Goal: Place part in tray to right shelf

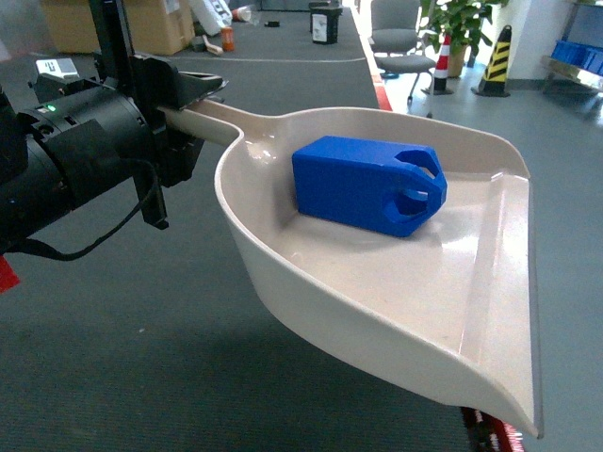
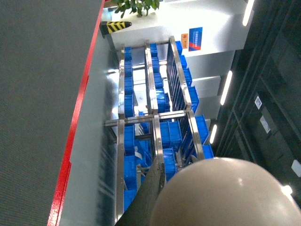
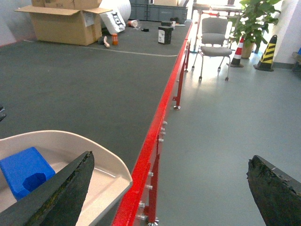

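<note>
- Carrying the tray (image 1: 377, 311) aloft, the left gripper (image 1: 184, 113) is pinching the long handle at its far end, with the scoop held out over the dark table top (image 1: 141, 377).
- The part (image 1: 367, 184) is lying on its side inside the tray, toward the back wall, its notched, looped end pointing at the open front lip; it is touching the tray bottom and nothing is holding it.
- The right gripper (image 3: 169, 188) is hanging beside the tray with its fingers spread wide and nothing between them.
- In the left wrist view, metal shelving (image 2: 155, 122) filled with blue crates (image 2: 171, 136) is showing beyond the tray's underside.
- Handling judgement: the part looks rigid and light, a hard plastic block, and the tray's glossy surface is likely slippery, so the part may be sliding toward the lip if the scoop is tipping forward.
- Hold judgement: the tray is best kept by its handle and kept level or tilted slightly back; should the part need picking out, its flat long sides are offering the surest grip.
- A red rail (image 3: 155, 136) is running alongside the tray's right edge in the right wrist view.
</note>
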Robot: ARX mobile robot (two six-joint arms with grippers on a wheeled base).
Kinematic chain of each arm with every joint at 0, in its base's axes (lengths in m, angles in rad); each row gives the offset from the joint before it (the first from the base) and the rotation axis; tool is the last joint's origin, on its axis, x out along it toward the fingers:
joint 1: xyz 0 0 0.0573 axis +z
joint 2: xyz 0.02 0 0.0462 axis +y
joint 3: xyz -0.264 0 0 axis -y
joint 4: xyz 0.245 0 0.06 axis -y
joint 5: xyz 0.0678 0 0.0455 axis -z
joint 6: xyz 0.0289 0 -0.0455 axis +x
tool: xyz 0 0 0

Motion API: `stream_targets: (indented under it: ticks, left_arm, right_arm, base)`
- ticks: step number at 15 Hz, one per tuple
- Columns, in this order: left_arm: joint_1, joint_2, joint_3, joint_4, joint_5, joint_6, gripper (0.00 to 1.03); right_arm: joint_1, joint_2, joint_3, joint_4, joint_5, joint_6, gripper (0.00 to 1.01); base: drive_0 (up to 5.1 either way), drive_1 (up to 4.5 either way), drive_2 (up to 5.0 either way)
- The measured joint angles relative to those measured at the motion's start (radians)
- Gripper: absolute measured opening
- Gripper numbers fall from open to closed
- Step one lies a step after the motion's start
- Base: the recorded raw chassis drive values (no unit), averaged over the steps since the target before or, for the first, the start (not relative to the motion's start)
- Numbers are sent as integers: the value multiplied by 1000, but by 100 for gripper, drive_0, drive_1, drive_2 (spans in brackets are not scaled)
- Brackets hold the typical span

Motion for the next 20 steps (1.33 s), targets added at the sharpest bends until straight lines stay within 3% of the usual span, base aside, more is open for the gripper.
stream_targets:
  ticks: [20]
  left_arm:
    - [0,0,0,0,2,-1,12]
  right_arm:
    - [0,0,1,0,0,0,98]
  base:
    - [503,-243,-243]
